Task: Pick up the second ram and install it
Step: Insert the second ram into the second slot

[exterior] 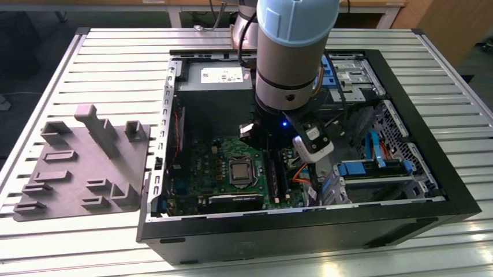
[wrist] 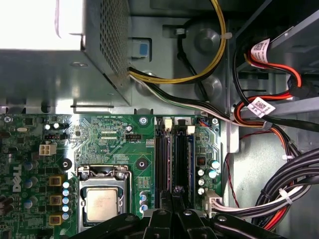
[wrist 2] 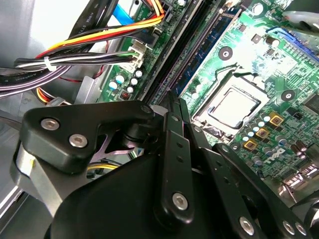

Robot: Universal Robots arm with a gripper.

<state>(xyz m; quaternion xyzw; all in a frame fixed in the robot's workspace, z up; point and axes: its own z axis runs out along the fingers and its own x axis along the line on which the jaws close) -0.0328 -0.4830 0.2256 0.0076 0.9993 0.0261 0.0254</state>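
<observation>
My gripper [exterior: 271, 151] is down inside the open computer case [exterior: 431, 199], over the green motherboard [exterior: 208, 164]. In both wrist views its black fingers [wrist 2: 173, 130] are pressed together, and I see nothing sticking out between them. The fingertips [wrist: 169, 199] sit right over the long black memory slots [wrist: 173, 159] beside the processor socket [wrist: 102, 201]. The same slots [wrist 2: 192, 57] run away from the fingertips in the second wrist view. I cannot tell the second ram apart from the dark slots, or whether the fingertips touch anything.
A grey holder tray [exterior: 81, 167] lies on the slatted table at the exterior view's left. Bundled cables [wrist: 279, 199] and a metal power supply box [wrist: 60, 55] crowd the case around the slots. Blue drive brackets [exterior: 362, 167] stand at the exterior view's right.
</observation>
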